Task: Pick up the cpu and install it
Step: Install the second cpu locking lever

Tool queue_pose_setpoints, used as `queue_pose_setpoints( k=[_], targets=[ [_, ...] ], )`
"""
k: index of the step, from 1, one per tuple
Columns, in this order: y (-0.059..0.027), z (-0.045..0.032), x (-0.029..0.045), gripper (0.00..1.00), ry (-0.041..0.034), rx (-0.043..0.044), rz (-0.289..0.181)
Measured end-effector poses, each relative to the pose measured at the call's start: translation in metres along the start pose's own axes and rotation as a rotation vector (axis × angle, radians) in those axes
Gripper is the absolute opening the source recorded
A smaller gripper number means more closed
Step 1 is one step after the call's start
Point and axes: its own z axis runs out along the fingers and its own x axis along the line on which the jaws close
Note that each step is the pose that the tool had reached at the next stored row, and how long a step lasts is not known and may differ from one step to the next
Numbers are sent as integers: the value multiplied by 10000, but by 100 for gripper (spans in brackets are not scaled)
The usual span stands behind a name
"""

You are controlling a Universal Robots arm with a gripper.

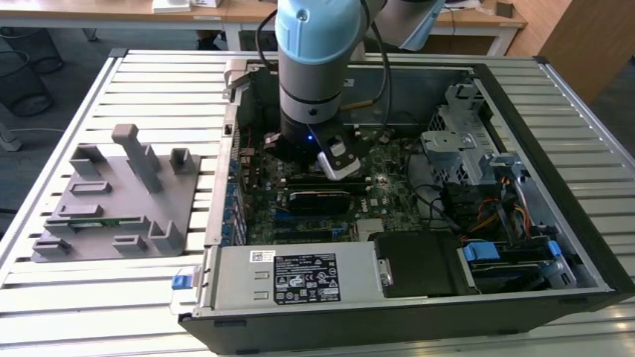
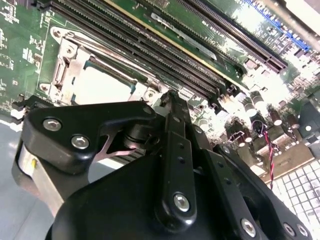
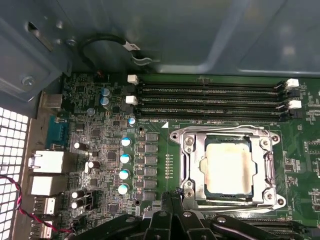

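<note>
The cpu lies flat in the motherboard's socket, its pale silver top facing up inside a metal frame; the second wrist view has the cpu just beyond the fingers. My gripper hovers a little above the board beside the socket's edge, its black fingertips pressed together with nothing between them. In the exterior view the arm reaches straight down into the open computer case over the motherboard.
Four black memory slots run alongside the socket. Capacitors and rear ports stand on the other side. A grey fixture with a green memory stick sits at the exterior view's left. Power supply, drive cage and cables crowd the case.
</note>
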Motion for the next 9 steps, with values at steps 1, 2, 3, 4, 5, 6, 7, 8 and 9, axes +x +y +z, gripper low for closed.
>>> queue_pose_setpoints(
  k=[1, 2, 3, 4, 5, 6, 7, 8, 9],
  targets=[
    [0, -2, 0, 11, -6, -1, -2],
    [1, -6, 0, 11, -17, 2, -5],
    [3, -14, 1, 11, -43, 3, -9],
    [5, -24, 1, 11, -83, 2, -18],
    [7, -31, 1, 11, -116, 3, -26],
    [7, -32, 0, 11, -119, 2, -26],
    [8, -34, 0, 11, -120, 3, -27],
    [8, -39, 1, 11, -118, 5, -27],
    [10, -48, 1, 11, -118, 5, -27]
  ],
)
